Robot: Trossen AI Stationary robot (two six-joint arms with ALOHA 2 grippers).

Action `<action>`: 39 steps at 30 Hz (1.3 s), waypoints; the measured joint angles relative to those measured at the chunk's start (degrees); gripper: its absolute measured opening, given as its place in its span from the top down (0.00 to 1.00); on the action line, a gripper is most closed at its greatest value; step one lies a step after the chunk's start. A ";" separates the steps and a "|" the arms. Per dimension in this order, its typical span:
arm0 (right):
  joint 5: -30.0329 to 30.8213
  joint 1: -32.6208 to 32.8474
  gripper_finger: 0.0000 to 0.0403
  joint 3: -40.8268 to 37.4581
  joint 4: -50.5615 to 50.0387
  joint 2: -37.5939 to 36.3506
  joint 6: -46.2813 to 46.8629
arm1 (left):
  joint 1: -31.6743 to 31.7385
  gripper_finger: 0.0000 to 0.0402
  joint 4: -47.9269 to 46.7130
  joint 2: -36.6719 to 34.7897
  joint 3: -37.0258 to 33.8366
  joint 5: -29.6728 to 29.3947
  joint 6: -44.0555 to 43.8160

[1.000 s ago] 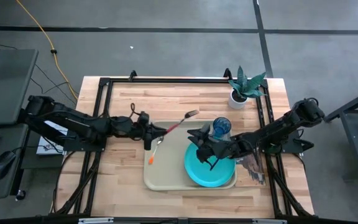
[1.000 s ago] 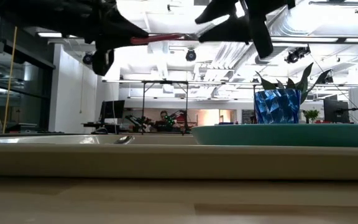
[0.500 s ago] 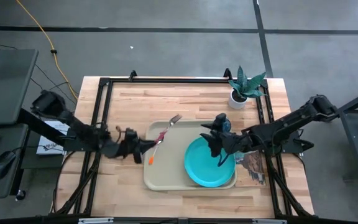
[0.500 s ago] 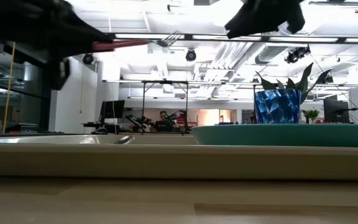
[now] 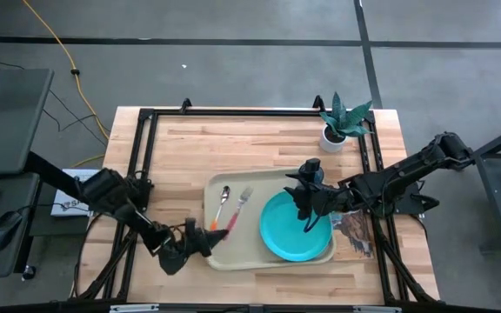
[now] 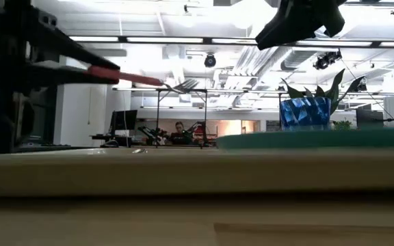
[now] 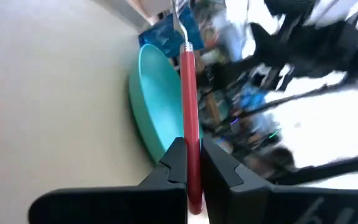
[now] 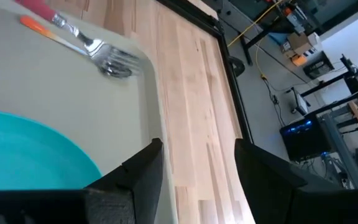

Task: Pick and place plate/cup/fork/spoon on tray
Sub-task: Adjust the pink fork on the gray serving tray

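Note:
My left gripper (image 5: 205,240) is at the beige tray's (image 5: 272,263) near left corner, shut on the red-handled fork (image 5: 236,213), whose tines (image 5: 246,193) reach out over the tray. The orange-handled spoon (image 5: 219,209) lies on the tray's left part. The turquoise plate (image 5: 290,233) lies on its right part. The blue cup (image 6: 305,113) stands behind the plate; in the high view my right arm mostly hides it. My right gripper (image 8: 197,180) hovers open above the plate's far edge (image 5: 307,193). My left gripper pinches the fork's red handle near its free end (image 7: 190,134) between its two fingers. The fingers come about level from the table's near left and lie along the fork, which sticks out ahead of them. The fork is lifted clear above the tray (image 6: 142,80), tines dipping slightly.
A white pot with a green plant (image 5: 342,122) stands at the table's far right corner. A black frame (image 5: 233,111) runs around the table's edges. Bare wood lies left of the tray and beyond it.
My left gripper, still shut on the fork, has swung from over the tray's far left toward the near edge and down, rolling as it went. The fork has come lower and now points to the far right. My right gripper has drawn back a little, still over the plate, and rolled.

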 joint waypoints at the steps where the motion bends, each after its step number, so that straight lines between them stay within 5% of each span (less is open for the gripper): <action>1: 0.01 0.00 0.53 0.00 -0.42 0.01 0.30 | -0.70 1.00 0.38 0.79 0.15 -1.63 -3.37; 4: 0.02 -0.09 0.53 0.00 -0.92 0.03 0.54 | -2.17 1.00 -1.13 2.33 -0.12 -3.74 -6.36; 15: -1.59 -1.75 0.53 0.00 -0.07 0.03 1.07 | 0.74 1.00 -5.21 -1.21 -1.20 9.83 -1.80; 25: -5.40 -3.25 0.53 0.00 0.39 0.04 2.53 | 2.03 1.00 -38.28 -16.25 -1.44 12.40 -3.51; 30: -5.37 -3.41 0.53 0.00 0.97 0.03 2.57 | 5.23 1.00 -51.64 -14.21 5.88 21.53 -2.92; 39: -5.56 -3.41 0.53 0.00 0.86 0.05 2.72 | 4.82 1.00 -61.32 -12.87 9.64 20.33 -9.53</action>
